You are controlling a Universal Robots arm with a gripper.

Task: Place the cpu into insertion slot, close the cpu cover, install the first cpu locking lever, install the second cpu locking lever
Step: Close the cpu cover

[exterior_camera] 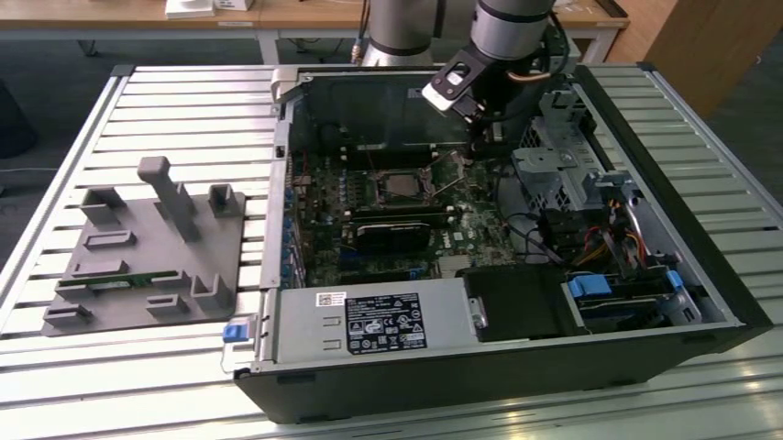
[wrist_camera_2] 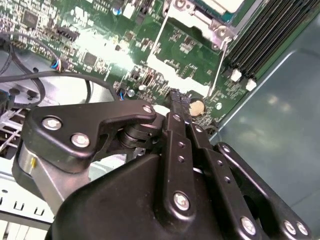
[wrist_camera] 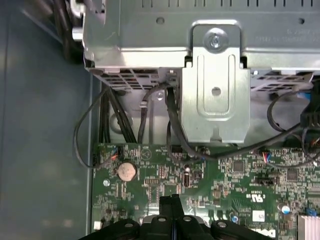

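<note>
Computer case [exterior_camera: 490,367] lies open, its green board [exterior_camera: 471,240] exposed. Over the board the gripper [wrist_camera_2: 177,98] hangs with fingers pressed together, holding nothing, near a coin battery [wrist_camera_2: 196,106]. Towards the exterior view's left of the gripper, the socket [exterior_camera: 394,172] holds the chip [exterior_camera: 395,187].

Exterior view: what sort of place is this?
Probably a robotics lab: an opened computer case sits on a slatted metal table, a robot arm reaches into it, and wooden desks stand behind.
</note>
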